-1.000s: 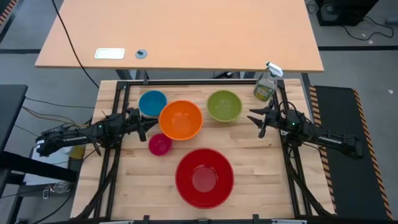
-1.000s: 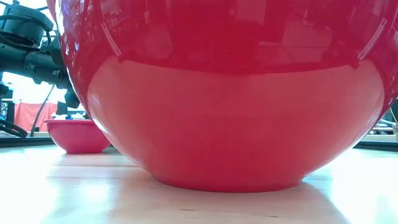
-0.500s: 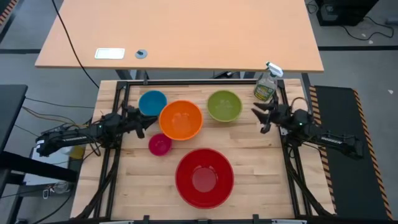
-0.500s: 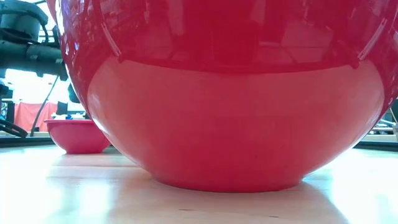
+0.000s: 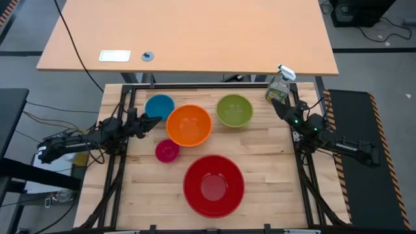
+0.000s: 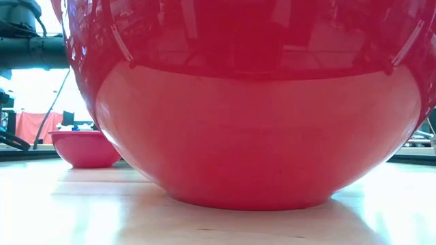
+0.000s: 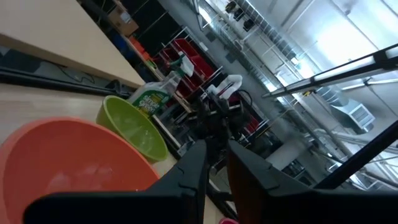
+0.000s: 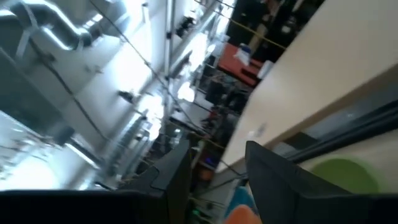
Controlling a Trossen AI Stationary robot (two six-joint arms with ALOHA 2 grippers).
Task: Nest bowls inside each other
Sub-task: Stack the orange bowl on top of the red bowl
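Several bowls stand apart on their bases on the wooden table [image 5: 273,175]: blue [image 5: 159,106], orange [image 5: 189,125], green [image 5: 234,110], small pink [image 5: 167,150] and large red [image 5: 214,185]. None sits inside another. The red bowl [image 6: 259,102] fills the low view, with the pink bowl [image 6: 85,148] behind it. My left gripper [image 5: 155,120] hovers beside the blue and orange bowls, narrowly open [image 7: 216,149] and holding nothing. My right gripper [image 5: 275,104] hovers to the right of the green bowl, open [image 8: 214,152] and holding nothing.
A spray bottle [image 5: 278,88] stands at the far right corner, close to my right gripper. A tan table [image 5: 188,32] lies beyond the far edge. Bare wood shows to the left and right of the red bowl.
Both grippers have tipped their fingers upward and rolled about their own axes while rising a little. In the high view my left gripper's tips have swung toward the blue bowl, and my right gripper's tips toward the spray bottle. No bowl has moved.
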